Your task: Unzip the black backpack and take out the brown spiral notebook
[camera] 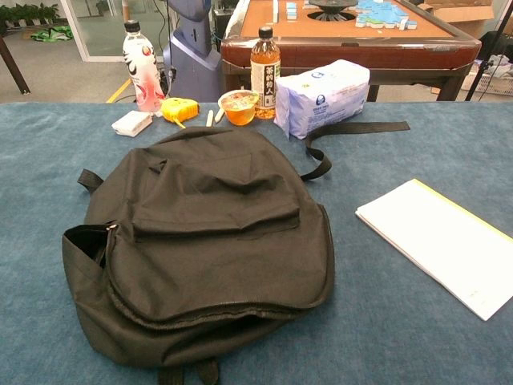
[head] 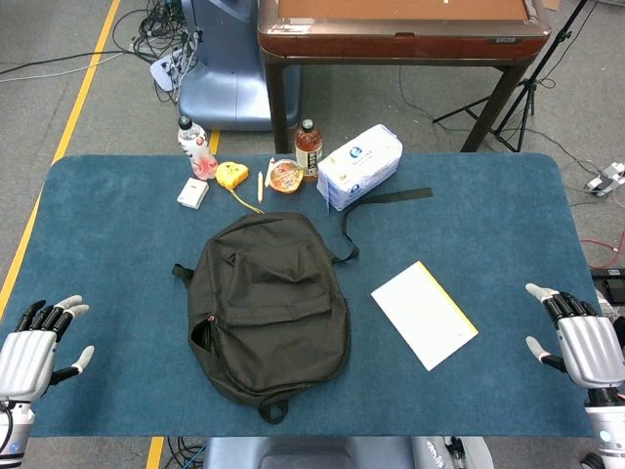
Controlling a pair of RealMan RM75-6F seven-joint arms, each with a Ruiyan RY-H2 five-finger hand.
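— So, where is the black backpack (head: 269, 308) for us?

— We see it lying flat in the middle of the desk (head: 117, 215), its strap (head: 386, 198) trailing toward the far right. In the chest view the zip along its near edge gapes slightly, and a side pocket on the left stands open.

— And the brown spiral notebook?

— We cannot see it. A white pad with a yellow edge (head: 425, 315) lies just right of the bag.

— Our hands?

— Our left hand (head: 37, 347) hovers at the near left edge, fingers spread, holding nothing. Our right hand (head: 578, 339) hovers at the near right edge, likewise spread. Both are well apart from the bag.

— Beyond it?

— Two bottles (camera: 143, 67), a tape measure (camera: 179, 108), a cup (camera: 239, 106) and a tissue pack (camera: 324, 95).
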